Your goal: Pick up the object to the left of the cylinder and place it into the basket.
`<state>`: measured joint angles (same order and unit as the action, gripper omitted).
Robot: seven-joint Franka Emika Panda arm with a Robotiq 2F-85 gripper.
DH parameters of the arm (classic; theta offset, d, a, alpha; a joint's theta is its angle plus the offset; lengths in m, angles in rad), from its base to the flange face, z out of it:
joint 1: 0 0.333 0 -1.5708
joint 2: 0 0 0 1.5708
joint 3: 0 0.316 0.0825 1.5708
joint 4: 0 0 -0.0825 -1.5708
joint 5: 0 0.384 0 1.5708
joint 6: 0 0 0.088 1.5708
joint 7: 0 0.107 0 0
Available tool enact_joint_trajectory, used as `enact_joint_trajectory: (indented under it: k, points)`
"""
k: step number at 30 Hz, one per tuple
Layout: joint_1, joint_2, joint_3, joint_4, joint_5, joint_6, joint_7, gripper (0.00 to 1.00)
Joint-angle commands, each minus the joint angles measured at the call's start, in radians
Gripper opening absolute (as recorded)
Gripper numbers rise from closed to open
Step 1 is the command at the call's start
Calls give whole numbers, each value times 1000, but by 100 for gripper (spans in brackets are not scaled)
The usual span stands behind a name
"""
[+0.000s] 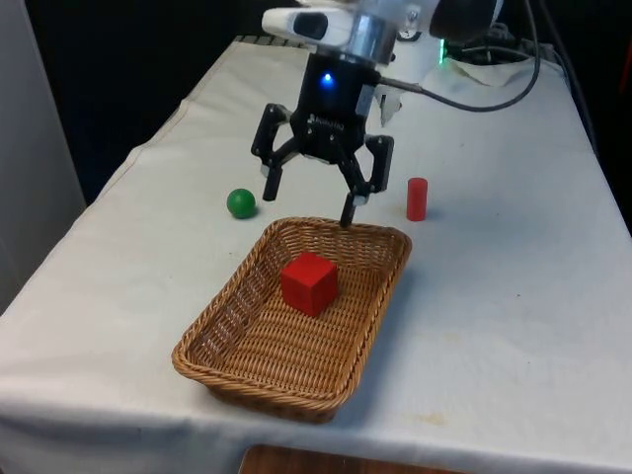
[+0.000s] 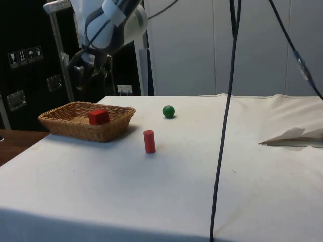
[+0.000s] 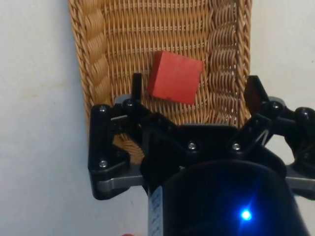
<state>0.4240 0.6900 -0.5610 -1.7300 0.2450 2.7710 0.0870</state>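
Observation:
A red cube (image 1: 309,283) (image 2: 98,116) (image 3: 174,77) lies inside the wicker basket (image 1: 225,296) (image 2: 75,126) (image 3: 98,59), slightly tilted. My gripper (image 1: 308,202) (image 2: 90,80) (image 3: 195,86) hangs open above the basket's middle with nothing between its fingers. A green ball (image 1: 241,203) (image 2: 168,111) rests on the cloth at the front view's left of the gripper. The small red cylinder (image 1: 417,198) (image 2: 149,141) stands upright at the front view's right, just beyond the basket's far corner.
A black cable (image 1: 494,99) (image 2: 227,126) runs from the arm over the far table and hangs through the side view. A bunched fold of white cloth (image 2: 292,136) lies near the robot's base. The table's edges fall away on both sides.

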Motion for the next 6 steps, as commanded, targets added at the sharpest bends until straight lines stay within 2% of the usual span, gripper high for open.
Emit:
enact_joint_trajectory:
  k: [1,6]
  points:
    - [0,-17,-2,-4,1,-10,-2,100]
    - [3,-34,-12,0,0,-20,-2,100]
